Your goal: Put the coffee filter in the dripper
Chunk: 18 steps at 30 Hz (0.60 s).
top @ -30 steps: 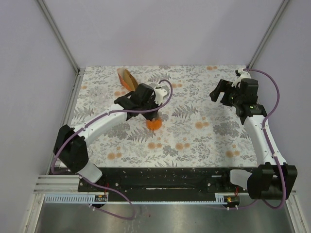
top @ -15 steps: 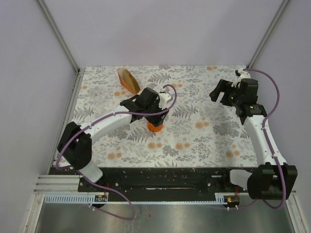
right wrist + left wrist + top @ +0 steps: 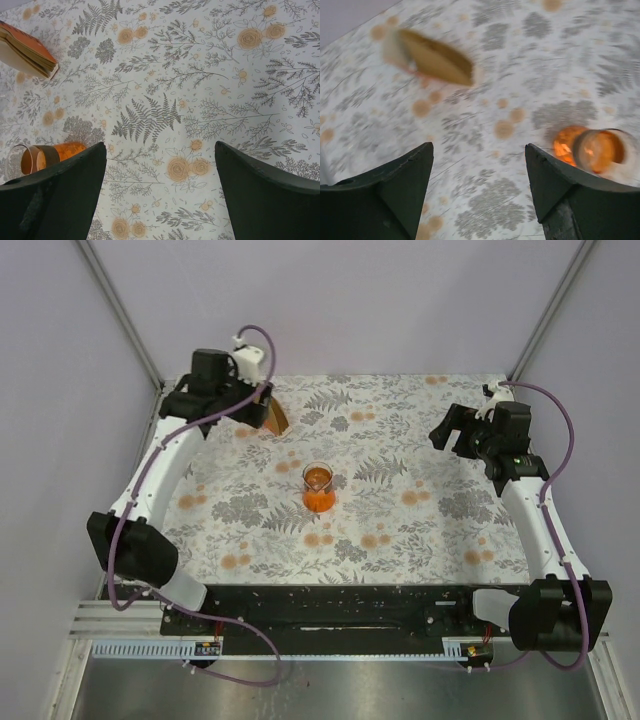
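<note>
Upright at mid-desk [image 3: 420,530]: dripper [image 3: 318,487], clear cone up, orange base down, touched by nothing. Behind and left of the dripper, a stack [image 3: 27,50] of brown filters with an orange holder, and near it the left fingers [image 3: 395,190], spread wide, empty, above the desk; single filter not told apart from that stack. Well right of the dripper, right fingers [image 3: 55,190] likewise spread and empty, clear of the desk.

The table [image 3: 420,530] has a cover with a flower pattern. The dripper [image 3: 318,487] stands near the centre, and a bundle of brown filters [image 3: 25,49] lies at the upper left.
</note>
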Tool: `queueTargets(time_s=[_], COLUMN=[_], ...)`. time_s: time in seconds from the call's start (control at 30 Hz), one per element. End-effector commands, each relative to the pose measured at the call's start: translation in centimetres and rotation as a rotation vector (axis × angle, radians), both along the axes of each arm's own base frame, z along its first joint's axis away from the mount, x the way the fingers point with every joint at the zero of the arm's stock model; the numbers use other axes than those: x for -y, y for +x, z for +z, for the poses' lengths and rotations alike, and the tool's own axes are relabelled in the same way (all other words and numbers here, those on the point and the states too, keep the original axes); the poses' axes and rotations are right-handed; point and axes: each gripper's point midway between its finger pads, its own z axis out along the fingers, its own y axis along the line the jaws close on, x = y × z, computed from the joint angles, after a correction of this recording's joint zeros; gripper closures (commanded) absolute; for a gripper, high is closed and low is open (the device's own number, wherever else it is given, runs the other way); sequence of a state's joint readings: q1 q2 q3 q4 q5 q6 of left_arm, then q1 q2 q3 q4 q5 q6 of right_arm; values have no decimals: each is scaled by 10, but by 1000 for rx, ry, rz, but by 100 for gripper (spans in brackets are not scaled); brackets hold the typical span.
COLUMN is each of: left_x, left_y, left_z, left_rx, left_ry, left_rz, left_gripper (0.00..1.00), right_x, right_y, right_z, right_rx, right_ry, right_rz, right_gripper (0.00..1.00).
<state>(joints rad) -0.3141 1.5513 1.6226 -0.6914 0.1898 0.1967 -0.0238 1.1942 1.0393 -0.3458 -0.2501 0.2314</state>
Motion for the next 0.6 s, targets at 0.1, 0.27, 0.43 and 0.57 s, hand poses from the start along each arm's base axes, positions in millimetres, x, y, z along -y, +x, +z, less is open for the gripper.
queueTargets(time_s=[0.1,0.27,0.43,0.57], left_x=[-179,-229,-258,-274], left_y=[42,55,72,85], left_z=[-49,-85,-119,-138], left_rx=[-63,-116,-178,-211], left_ry=[130,155,173,153], left_rz=[462,571,654,696], left_gripper=[22,20,20,22], right_x=[-12,-14,-16,-15], right_y=[2,6,6,6], right_z=[10,3,-1,-2], right_rx=[45,26,14,12], right_ry=[15,23,21,15], right_rz=[59,69,74,70], right_gripper=[3,3,3,3])
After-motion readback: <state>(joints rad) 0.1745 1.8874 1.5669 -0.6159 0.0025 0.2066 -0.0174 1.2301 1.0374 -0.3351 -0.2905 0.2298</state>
